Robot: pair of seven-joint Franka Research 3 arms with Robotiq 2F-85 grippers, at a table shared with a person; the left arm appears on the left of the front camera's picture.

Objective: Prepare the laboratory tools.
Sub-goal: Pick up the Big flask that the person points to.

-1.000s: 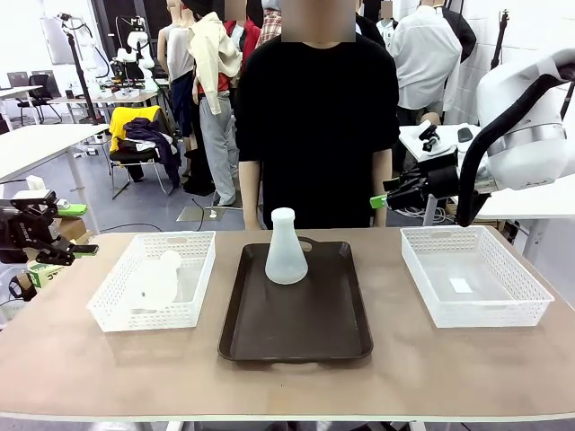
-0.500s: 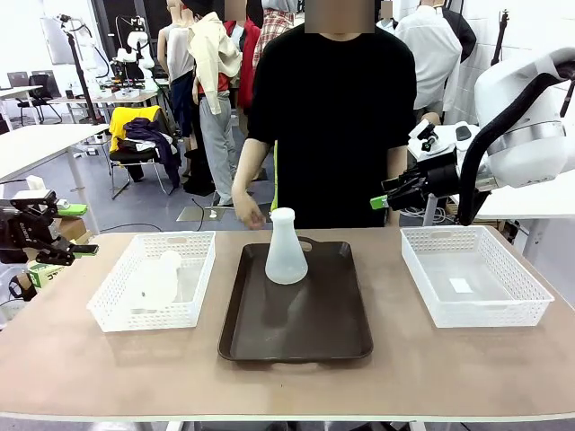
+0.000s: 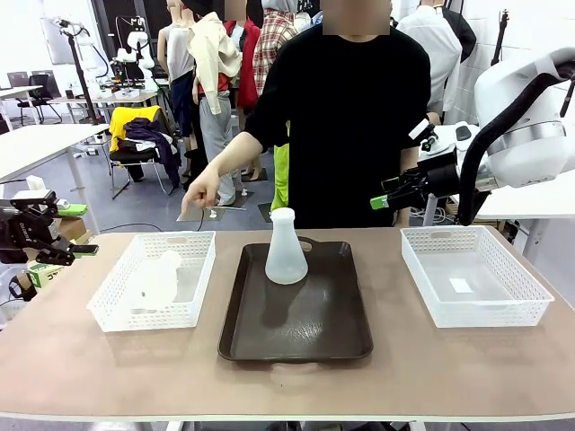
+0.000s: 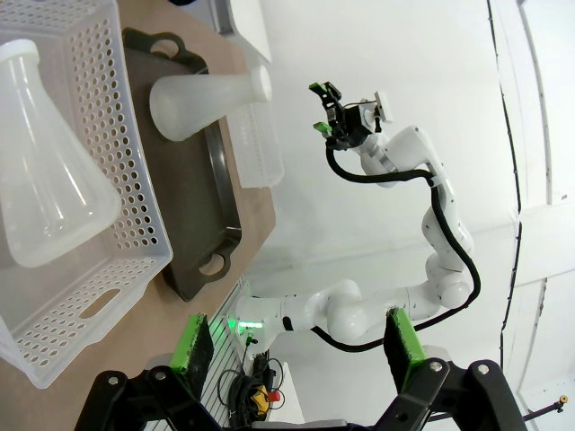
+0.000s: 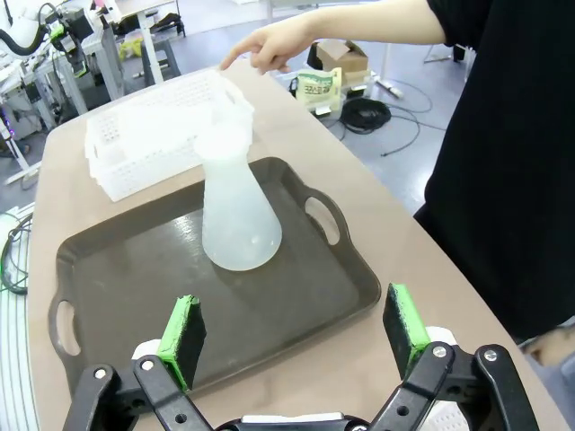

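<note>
While the upright flask (image 3: 286, 251) stands at the far end of the dark brown tray (image 3: 296, 337), the lying flask (image 3: 160, 280) rests on its side in the left basket (image 3: 144, 316), so the work seems about half done, with one tool yet to be set out. The person's hand (image 3: 201, 195) hangs near the far side of that basket with a finger pointing down, which reads as a cue toward the flask inside. The left gripper (image 4: 295, 328) waits off the table's left edge and the right gripper (image 5: 292, 301) is held high beyond the tray's far right corner; both have their jaws spread wide with nothing in them. The next move probably falls to the left arm: reach into the basket, close on the narrow neck and stand the flask up on the tray. The right basket (image 3: 476, 312) sits on the tan table (image 3: 449, 368). Behind lies a busy workshop with other tables and a chair (image 3: 135, 148) draped in clothes.
</note>
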